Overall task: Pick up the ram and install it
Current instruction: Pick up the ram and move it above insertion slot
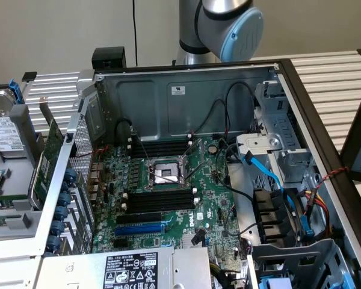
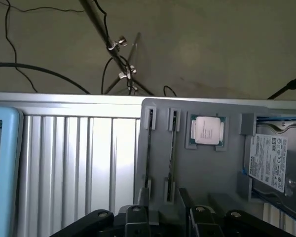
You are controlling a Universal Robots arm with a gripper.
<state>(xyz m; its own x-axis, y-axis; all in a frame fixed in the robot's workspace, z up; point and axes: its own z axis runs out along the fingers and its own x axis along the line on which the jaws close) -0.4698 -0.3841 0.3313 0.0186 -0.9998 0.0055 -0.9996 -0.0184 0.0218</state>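
Fingers (image 2: 134, 217) of your black gripper (image 2: 165, 219) stood spread (nothing clamped between them) near the grey plastic holder (image 2: 212, 170), where the long narrow green ram (image 2: 173, 148) sat edge-on in a slot.

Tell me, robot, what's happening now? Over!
Fingers open, holding nothing. Ram standing in the gray tray, not yet installed. Nothing between fingers and tray.
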